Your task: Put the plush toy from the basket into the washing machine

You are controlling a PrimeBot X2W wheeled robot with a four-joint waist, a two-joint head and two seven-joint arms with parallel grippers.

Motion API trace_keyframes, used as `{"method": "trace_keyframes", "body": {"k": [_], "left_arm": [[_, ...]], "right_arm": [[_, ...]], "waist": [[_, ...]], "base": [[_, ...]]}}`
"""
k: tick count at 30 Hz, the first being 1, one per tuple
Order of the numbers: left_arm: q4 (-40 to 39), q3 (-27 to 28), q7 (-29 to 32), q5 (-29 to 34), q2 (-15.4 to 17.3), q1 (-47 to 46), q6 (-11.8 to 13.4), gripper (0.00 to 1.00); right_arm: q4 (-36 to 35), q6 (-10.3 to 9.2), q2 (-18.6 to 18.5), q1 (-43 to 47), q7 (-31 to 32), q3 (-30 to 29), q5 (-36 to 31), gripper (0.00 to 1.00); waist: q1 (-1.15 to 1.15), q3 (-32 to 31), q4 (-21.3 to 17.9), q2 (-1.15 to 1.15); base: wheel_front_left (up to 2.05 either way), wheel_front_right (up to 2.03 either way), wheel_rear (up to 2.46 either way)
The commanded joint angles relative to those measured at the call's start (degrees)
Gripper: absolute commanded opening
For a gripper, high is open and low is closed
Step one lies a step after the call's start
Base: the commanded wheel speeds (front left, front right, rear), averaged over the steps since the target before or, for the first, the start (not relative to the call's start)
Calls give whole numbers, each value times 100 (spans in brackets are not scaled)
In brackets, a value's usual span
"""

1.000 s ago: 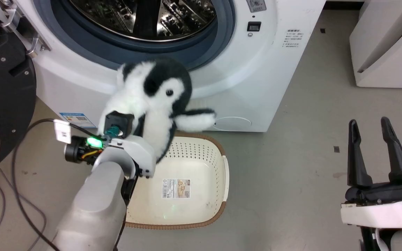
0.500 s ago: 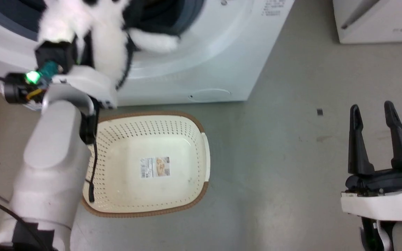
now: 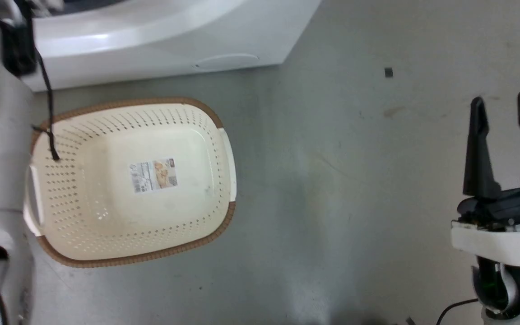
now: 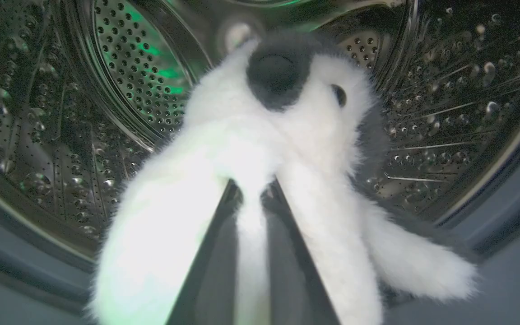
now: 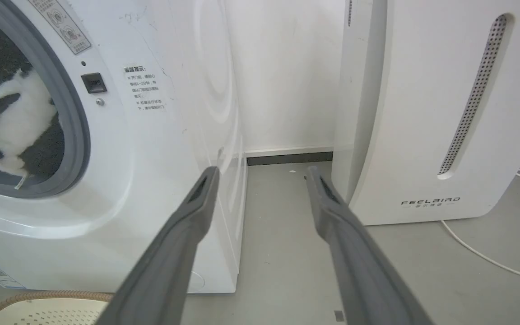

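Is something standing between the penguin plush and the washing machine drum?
Nothing visible. The left claw holds the fluffy black-and-white penguin plush toy in the mouth of the white front-loading washing machine, its shiny steel drum open ahead.

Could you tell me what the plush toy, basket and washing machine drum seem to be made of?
The plush toy: soft synthetic-looking fur, fluffy and matte. The basket: cream plastic, smooth, punched with holes; brown rim looks woven. The washing machine drum: shiny perforated metal, probably steel.
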Motion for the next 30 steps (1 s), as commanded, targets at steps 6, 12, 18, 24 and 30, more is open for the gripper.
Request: {"method": "trace_keyframes", "body": {"k": [6, 12, 18, 24, 30], "left_arm": [[228, 94, -32, 79, 318, -992, -7, 0], [573, 158, -32, 127, 600, -1813, -19, 0], [735, 216, -32, 148, 763, -2356, -22, 80], [986, 120, -32, 240, 777, -2442, -32, 100], [1034, 113, -33, 231, 707, -2247, -41, 100]], "right_arm": [[-97, -4, 0, -272, -25, -65, 139, 100], [-116, -4, 0, -408, -25, 40, 241, 100], [-103, -4, 0, -525, -25, 75, 360, 100], [-57, -4, 0, -547, -25, 100, 387, 100], [-17, -4, 0, -559, -25, 72, 358, 100]], "waist": [[0, 693, -349, 0], [0, 973, -523, 0], [0, 1155, -656, 0], [0, 1164, -667, 0], [0, 1046, -582, 0]], "base": [[0, 0, 0], [0, 0, 0], [0, 0, 0], [0, 0, 0], [0, 0, 0]]}}
